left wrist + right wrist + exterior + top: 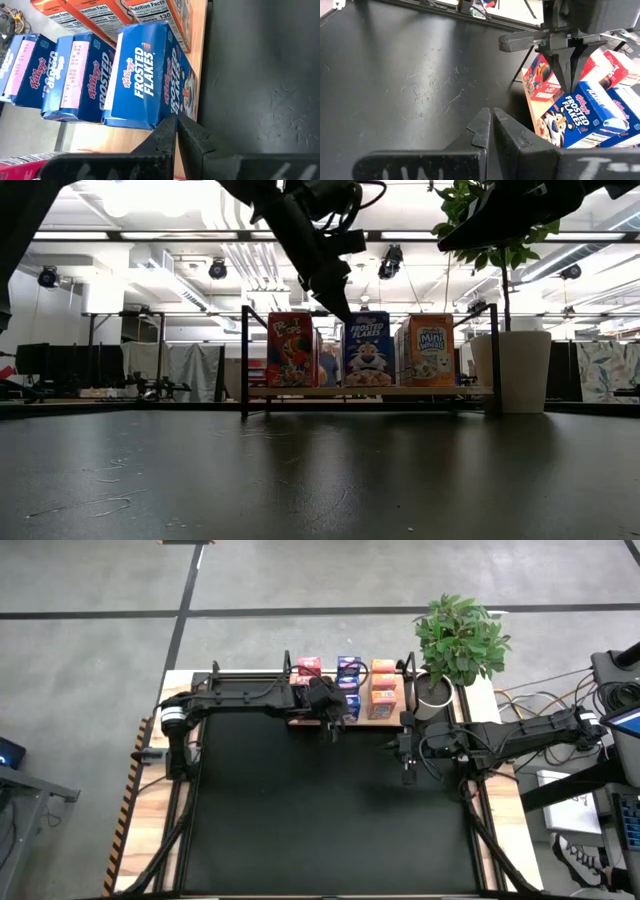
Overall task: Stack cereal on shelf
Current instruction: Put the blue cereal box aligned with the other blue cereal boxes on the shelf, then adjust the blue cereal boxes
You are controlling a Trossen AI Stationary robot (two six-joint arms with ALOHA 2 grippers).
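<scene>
The light-wood shelf point(385, 716) with its black frame stands at the table's far edge. Red point(290, 350), blue point(367, 348) and orange cereal boxes point(430, 350) stand upright on it in rows. My left gripper point(176, 122) is shut, pointing down at the top near corner of the front blue Frosted Flakes box point(150, 75). The right wrist view also shows that left gripper point(570, 85) above this box point(580, 117). My right gripper point(491, 117) is shut and hovers over the bare black table point(320, 810), right of the middle. My left gripper comes from above with shut fingers at the top edge point(150, 122) of the front blue Frosted Flakes box, which stands upright on the shelf. I cannot tell whether the fingertips touch the box or stop just short of it.
A green plant in a white pot point(432, 695) stands right beside the shelf's right end, near my right arm. Cables and equipment lie beyond the table's right edge point(600, 720). The black tabletop stretches toward the near edge.
</scene>
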